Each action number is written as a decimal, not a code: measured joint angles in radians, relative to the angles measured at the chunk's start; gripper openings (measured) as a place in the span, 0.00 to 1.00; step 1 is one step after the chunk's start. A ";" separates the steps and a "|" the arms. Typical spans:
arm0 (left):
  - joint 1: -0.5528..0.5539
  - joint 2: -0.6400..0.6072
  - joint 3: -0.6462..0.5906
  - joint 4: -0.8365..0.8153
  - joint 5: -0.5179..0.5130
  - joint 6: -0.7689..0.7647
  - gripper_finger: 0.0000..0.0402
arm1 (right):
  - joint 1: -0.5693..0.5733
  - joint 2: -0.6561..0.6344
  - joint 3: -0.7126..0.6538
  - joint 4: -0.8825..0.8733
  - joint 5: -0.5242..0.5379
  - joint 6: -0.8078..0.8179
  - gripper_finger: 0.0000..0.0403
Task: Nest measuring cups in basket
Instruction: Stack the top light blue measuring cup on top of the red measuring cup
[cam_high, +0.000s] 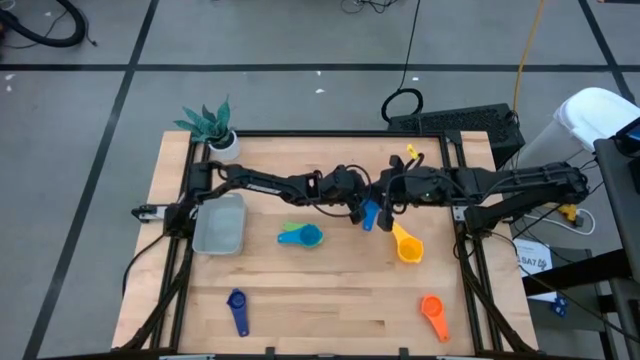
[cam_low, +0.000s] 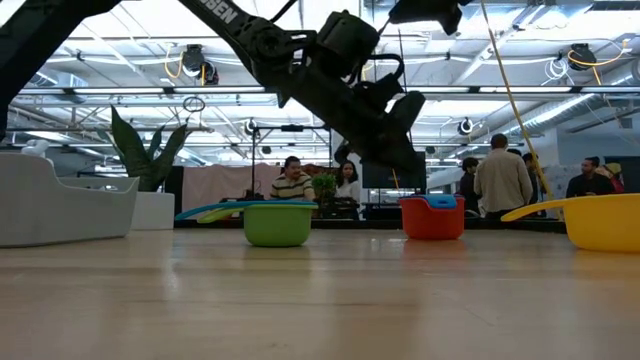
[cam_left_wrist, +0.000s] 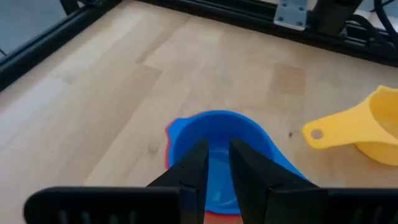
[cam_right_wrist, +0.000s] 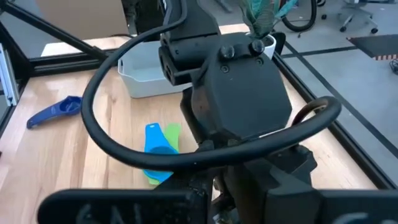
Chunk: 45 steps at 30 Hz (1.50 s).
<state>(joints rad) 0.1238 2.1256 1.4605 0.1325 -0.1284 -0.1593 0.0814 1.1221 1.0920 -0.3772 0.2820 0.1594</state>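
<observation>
Centrally, left gripper (cam_left_wrist: 216, 163) pinches blue cup (cam_left_wrist: 219, 134) rim — bare wood around.

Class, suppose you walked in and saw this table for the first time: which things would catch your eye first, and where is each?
Both dark arms meet over the table's middle, the left pincer poised just above a blue plastic measuring cup stacked in a red one. A bright yellow plastic scoop lies just right of them, with an orange one near the front right. The pale grey-blue plastic basket sits at the left.
</observation>
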 joint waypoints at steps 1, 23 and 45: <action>0.003 0.000 0.000 0.001 0.000 0.000 0.17 | 0.002 0.000 0.000 0.003 0.000 0.001 0.11; 0.028 0.021 0.000 -0.043 -0.001 0.032 0.17 | -0.067 0.000 0.000 -0.399 0.181 0.203 0.11; 0.018 0.068 0.002 0.001 0.050 0.049 0.17 | -0.069 0.000 0.000 -0.447 0.159 0.241 0.11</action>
<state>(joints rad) 0.1419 2.1935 1.4620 0.1333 -0.0788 -0.1099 0.0128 1.1225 1.0920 -0.8239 0.4408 0.4007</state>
